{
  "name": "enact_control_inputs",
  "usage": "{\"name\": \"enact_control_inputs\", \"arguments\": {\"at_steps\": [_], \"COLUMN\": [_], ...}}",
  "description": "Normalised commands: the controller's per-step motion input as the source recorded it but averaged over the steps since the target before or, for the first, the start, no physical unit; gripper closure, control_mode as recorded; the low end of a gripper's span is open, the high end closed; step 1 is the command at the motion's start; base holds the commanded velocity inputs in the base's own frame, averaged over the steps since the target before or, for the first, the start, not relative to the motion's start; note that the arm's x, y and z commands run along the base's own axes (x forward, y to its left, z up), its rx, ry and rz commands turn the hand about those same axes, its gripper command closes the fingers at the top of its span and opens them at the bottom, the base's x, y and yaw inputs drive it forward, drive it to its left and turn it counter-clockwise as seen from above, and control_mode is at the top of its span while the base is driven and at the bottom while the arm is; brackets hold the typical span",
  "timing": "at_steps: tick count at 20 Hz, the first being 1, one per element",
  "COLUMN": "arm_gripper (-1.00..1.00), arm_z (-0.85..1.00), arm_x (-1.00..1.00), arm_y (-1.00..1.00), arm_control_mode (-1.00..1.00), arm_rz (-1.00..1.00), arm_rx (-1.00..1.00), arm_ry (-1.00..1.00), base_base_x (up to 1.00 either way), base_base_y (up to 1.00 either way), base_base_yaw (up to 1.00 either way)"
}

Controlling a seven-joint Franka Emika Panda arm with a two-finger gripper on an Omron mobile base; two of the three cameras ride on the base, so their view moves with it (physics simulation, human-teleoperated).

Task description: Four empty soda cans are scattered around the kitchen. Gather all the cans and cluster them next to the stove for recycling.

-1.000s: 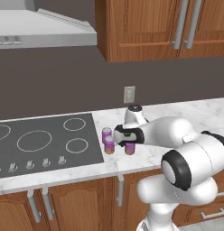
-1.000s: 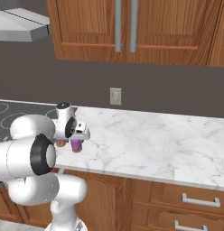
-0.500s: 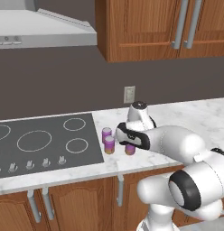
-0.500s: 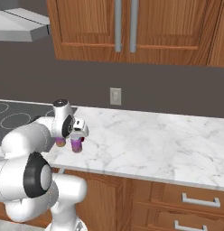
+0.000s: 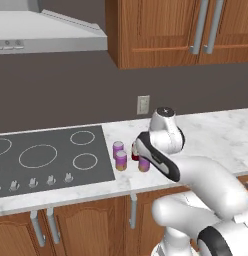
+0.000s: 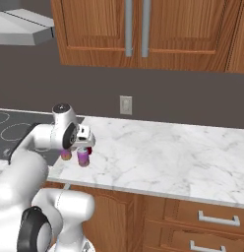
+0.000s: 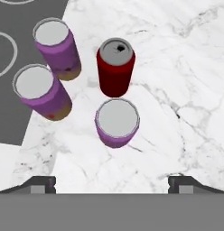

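1. Directly below my gripper [image 7: 112, 184], fingers spread wide and empty, stands a smooth purple can [image 7: 117, 122], upright cylinder.
2. Beyond stands the glossy red can [image 7: 115, 66].
3. Two purple cans [image 7: 41, 91] stand upright on veined marble counter [image 7: 186, 81] beside the flat dark stove [image 7: 14, 58].

Back wall [image 5: 71, 95] dark grey, with one pale wall outlet [image 5: 143, 104] set just above the counter line. Upper cabinets [image 6: 143, 29] reddish-brown wood with long vertical metal handles; a grey range hood [image 5: 46, 35] hangs to their left. Counter [image 6: 163, 157] white marble with grey veining (reads evenly lit). Base cabinets [image 5: 81, 225] same wood; drawers [image 6: 202, 221] with metal bar pulls at right
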Motion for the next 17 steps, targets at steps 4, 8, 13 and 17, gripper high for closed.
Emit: {"name": "enact_control_inputs", "arguments": {"at_steps": [4,8,13,17], "arm_gripper": [-1.0,-1.0,-1.0,-1.0], "arm_z": [0.45,0.52,0.57,0.63], "arm_x": [-0.78,-0.77,-0.74,-0.62], "arm_y": [-0.21,-0.2,-0.17,-0.15], "arm_control_mode": [-1.0,-1.0,-1.0,-1.0], "arm_rz": [0.05,0.07,0.06,0.05], "arm_rx": [0.0,0.0,0.0,0.01], "arm_ry": [-0.17,-0.17,-0.14,-0.08], "base_base_x": [0.0,0.0,0.0,0.0], "base_base_y": [0.0,0.0,0.0,0.0], "base_base_yaw": [0.0,0.0,0.0,0.0]}}
